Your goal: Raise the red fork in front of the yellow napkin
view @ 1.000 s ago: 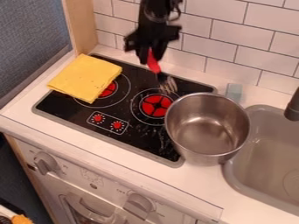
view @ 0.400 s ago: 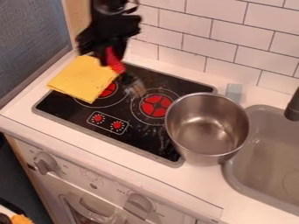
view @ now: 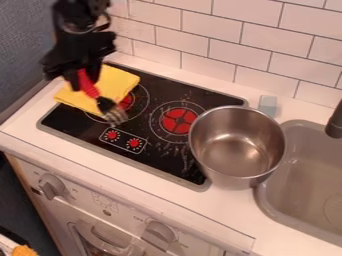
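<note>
Above the yellow napkin point(view: 121, 80), left: one red fork point(view: 87, 86), handle clamped in my gripper point(view: 81, 76), tines down. Change: carried left over the stove point(view: 157, 87); raised already, seemingly nearing the napkin's front.

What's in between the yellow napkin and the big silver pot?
In the camera view: black cooktop with two red burners, one partly under the napkin. The red fork hangs over that side.
</note>
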`<state>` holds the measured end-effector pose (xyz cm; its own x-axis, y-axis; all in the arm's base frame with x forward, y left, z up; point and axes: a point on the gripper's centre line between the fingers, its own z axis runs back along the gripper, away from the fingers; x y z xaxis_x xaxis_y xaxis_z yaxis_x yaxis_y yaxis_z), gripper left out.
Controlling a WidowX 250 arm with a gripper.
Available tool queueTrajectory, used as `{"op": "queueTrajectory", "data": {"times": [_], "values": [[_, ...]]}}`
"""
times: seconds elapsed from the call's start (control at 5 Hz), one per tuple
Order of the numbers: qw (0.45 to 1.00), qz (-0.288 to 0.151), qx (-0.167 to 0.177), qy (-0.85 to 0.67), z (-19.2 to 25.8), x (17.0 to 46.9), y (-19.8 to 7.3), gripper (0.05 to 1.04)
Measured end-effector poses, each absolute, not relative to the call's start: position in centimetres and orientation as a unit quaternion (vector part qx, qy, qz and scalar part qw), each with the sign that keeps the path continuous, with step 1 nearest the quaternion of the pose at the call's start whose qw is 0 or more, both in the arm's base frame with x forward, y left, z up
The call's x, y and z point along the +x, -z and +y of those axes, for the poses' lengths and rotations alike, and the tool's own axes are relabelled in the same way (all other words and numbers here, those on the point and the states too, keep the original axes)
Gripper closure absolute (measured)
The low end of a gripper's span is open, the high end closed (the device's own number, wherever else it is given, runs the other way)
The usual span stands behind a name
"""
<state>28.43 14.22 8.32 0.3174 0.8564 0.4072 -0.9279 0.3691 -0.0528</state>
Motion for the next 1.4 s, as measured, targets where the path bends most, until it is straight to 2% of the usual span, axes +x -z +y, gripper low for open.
{"op": "queueTrajectory", "data": {"times": [0.4,0.6,0.8,1.2,1.4], "values": [[0.789,-0.171,0.125,-0.577,16.3,26.8,-5.7,0.715],[0.776,-0.142,0.124,-0.602,16.5,26.1,-4.0,0.715],[0.763,-0.129,0.121,-0.621,16.8,25.7,-3.0,0.715],[0.747,-0.124,0.089,-0.647,17.1,26.0,-1.4,0.715],[0.738,-0.128,0.079,-0.658,17.7,26.4,-1.7,0.654]]}}
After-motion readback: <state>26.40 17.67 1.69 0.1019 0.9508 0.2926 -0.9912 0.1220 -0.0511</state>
